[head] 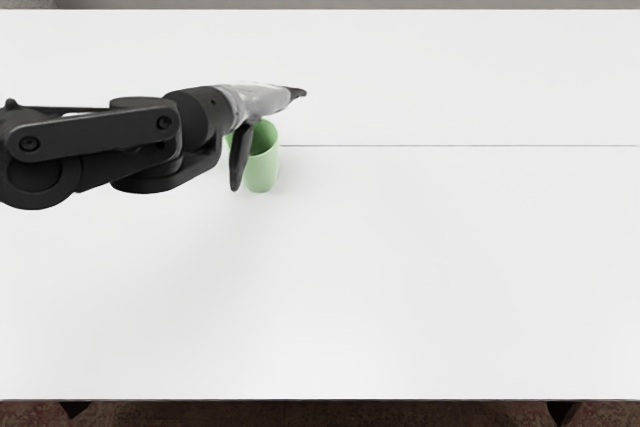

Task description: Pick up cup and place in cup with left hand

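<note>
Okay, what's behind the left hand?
A green cup, partly showing, and a sliver of green beside it. The left hand hides the rest; a second cup can't be confirmed.

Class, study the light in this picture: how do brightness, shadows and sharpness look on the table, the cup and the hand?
Head view: the white table is bright, almost washed out, its edges straight; a faint, soft shadow lies beside the green cup; the left hand shows a pale sheen; no obvious motion blur.

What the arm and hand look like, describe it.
The left arm is black, with chunky rounded joints, a long bar bearing round bolt heads, and a thin strip beside it. The left hand has a glossy pale grey shell and dark, tapering parts.
</note>
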Motion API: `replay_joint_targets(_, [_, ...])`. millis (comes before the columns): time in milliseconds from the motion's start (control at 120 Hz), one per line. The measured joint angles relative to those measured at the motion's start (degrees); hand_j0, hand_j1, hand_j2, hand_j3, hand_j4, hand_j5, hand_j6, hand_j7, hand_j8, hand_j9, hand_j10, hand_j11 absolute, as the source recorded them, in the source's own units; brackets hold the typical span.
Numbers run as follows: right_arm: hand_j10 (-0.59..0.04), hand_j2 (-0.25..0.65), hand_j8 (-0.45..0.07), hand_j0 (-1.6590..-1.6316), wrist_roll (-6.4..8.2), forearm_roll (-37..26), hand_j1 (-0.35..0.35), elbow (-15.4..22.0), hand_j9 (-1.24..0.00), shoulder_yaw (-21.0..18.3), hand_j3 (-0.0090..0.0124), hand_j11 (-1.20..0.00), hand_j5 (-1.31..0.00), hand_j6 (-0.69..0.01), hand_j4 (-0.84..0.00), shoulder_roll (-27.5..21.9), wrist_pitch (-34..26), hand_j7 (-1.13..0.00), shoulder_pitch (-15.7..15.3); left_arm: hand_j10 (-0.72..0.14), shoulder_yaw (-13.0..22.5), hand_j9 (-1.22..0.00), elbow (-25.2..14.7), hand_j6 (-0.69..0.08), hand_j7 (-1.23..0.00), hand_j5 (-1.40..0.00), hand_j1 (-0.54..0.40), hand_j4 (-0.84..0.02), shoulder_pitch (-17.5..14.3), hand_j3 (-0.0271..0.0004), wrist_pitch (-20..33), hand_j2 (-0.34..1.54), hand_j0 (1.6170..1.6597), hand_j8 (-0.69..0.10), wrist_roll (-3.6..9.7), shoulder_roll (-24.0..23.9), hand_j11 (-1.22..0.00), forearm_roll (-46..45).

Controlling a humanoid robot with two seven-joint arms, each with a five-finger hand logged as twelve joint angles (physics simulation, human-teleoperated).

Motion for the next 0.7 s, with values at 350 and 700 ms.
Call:
replay_joint_targets(350, [-0.028, -0.006, -0.028, -1.6581, 0.00, 0.00, -0.316, 0.00, -0.04, 0.00, 0.0000, -0.04, -0.04, -0.028, -0.028, 0.00, 0.00, -0.04, 0.00, -0.002, 0.64, 0.00, 5.41, -0.003, 0.00, 0.00, 0.349, -0.002, 2.24, 0.0000, 2.15, 0.00, 1.6581, -0.003, 0.00, -3.36, 0.00, 1.20])
replay_joint_targets(700, [-0.028, -0.006, -0.028, -1.6581, 0.00, 0.00, -0.316, 0.00, -0.04, 0.00, 0.0000, -0.04, -0.04, -0.028, -0.028, 0.00, 0.01, -0.04, 0.00, -0.106, 1.34, -0.13, 6.73, -0.107, -0.13, -0.14, 0.226, -0.106, 2.76, 0.0000, 2.21, 0.02, 1.6581, -0.107, 0.00, -3.80, -0.13, 1.76])
